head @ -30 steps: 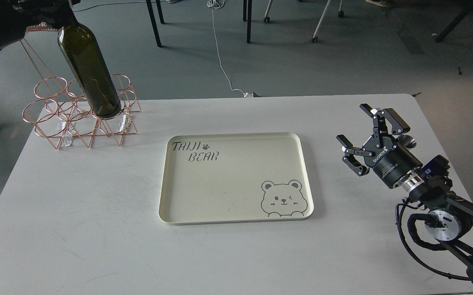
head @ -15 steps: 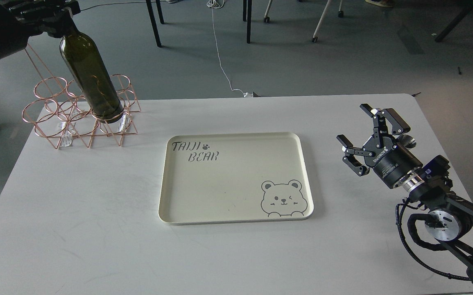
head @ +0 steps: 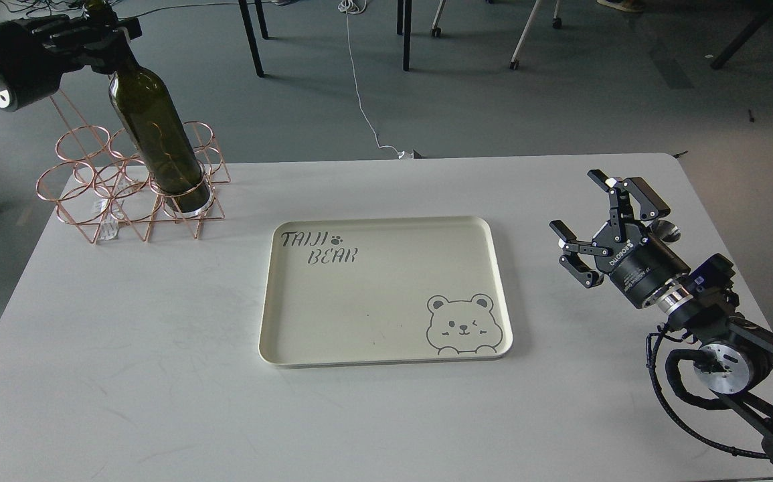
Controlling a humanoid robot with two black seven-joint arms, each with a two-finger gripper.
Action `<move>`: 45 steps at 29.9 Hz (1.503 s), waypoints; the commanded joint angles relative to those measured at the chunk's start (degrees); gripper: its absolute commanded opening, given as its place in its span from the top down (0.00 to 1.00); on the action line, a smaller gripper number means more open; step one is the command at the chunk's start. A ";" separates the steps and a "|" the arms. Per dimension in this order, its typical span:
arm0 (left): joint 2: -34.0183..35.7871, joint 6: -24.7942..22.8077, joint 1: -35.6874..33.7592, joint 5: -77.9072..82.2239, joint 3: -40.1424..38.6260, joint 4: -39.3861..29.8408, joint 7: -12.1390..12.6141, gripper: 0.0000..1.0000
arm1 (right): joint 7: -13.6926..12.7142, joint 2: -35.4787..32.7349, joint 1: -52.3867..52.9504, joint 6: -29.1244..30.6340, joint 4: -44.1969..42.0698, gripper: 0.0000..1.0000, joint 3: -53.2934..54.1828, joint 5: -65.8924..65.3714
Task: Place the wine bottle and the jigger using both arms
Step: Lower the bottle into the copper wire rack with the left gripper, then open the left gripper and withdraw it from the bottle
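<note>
Left gripper (head: pixel 108 43) clamped on the neck of the tilted wine bottle (head: pixel 158 144) — base within the copper wire rack (head: pixel 85 194) — right gripper (head: pixel 604 224) spread, holding nothing, above the table (head: pixel 125 375).

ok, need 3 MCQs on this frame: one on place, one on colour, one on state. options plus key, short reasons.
1. Where is the wine bottle?
A. On the tray
B. In the wire rack, back left of the table
C. Lying on the floor

2. What colour is the wire rack?
A. Copper-pink
B. Blue
C. White

3. What state is the right gripper in?
A. Shut on the bottle
B. Open and holding nothing
C. Out of view

Key:
1. B, its base sits inside a ring of the rack, with the left gripper around its neck.
2. A, the wires show a copper-pink shine.
3. B, its fingers are spread apart over the table, right of the cream tray, with nothing between them.
</note>
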 commanded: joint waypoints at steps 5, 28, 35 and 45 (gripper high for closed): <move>-1.30 1.18 0.78 0.08 0.00 1.87 -0.02 0.78 | 0.00 0.09 0.00 -0.06 0.00 0.02 -0.09 0.00; -2.79 1.27 2.89 0.17 0.00 2.84 -0.02 0.66 | 0.00 0.17 -0.09 0.03 0.00 0.02 -0.18 -0.09; -2.88 1.27 3.15 0.08 0.00 2.84 -0.02 0.53 | 0.00 0.26 -0.26 0.03 0.00 0.02 -0.09 -0.88; -2.97 2.85 3.07 -0.18 0.00 2.75 -0.02 0.06 | 0.00 0.35 -0.26 0.03 0.00 0.02 0.00 -0.88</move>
